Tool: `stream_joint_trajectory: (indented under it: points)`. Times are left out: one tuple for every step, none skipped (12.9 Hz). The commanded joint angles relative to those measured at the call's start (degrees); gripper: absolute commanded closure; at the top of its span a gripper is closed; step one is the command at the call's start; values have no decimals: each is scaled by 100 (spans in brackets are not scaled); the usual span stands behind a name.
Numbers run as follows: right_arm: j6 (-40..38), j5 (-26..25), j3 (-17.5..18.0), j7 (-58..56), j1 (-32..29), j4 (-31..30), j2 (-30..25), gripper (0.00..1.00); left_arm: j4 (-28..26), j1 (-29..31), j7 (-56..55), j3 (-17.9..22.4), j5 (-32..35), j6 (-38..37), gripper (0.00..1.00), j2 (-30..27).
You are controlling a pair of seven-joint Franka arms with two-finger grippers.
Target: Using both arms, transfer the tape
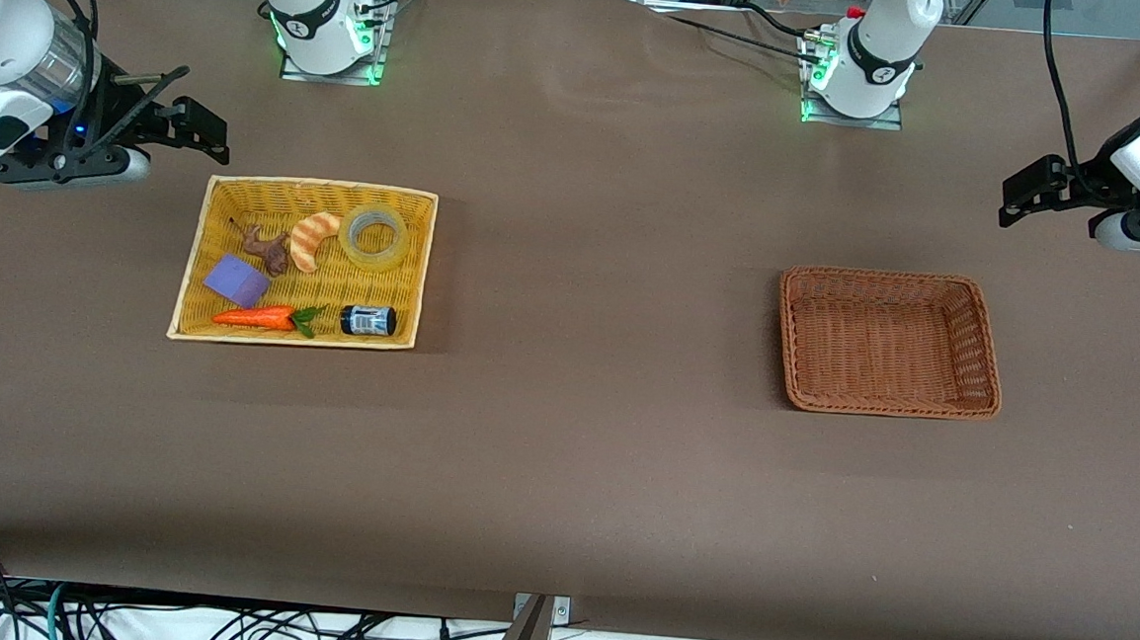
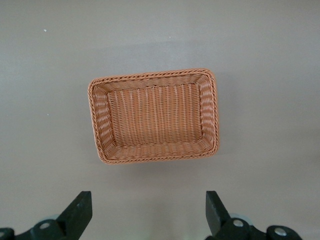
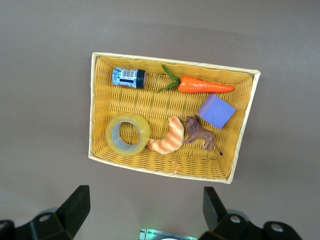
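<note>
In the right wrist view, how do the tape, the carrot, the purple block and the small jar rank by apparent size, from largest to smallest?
1. The tape, the widest ring.
2. The carrot, long but thin; counted with its leaves it is clearly longer than the tape.
3. The purple block and the small jar look about alike, so I leave them unranked.

A brown-covered table [image 1: 562, 458] carries two baskets set well apart. A yellow woven basket [image 1: 195, 267] sits flat on it toward the right arm's end. Taking that basket as the mark, a darker brown wicker basket [image 1: 991, 356] rests on the table toward the left arm's end, slightly nearer the front camera
</note>
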Motion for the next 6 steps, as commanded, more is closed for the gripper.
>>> stream_joint_trajectory:
  points:
    - [-273,6,21,-74,-22,113,-36,0,186,5,53,-4,78,-136,0,80]
    - [-300,-11,21,-48,-22,113,-44,0,177,5,53,-4,78,-136,0,80]
    - [-275,-20,21,-82,-22,121,-45,0,177,14,53,-4,78,-136,0,80]
    - [-248,-37,21,-100,-22,130,-45,0,177,5,44,-4,78,-136,0,80]
    - [-239,-81,21,-91,-14,139,-36,0,177,5,44,-4,78,-136,0,80]
    - [-239,-90,21,-91,-22,139,-36,0,177,14,44,-4,78,-145,0,80]
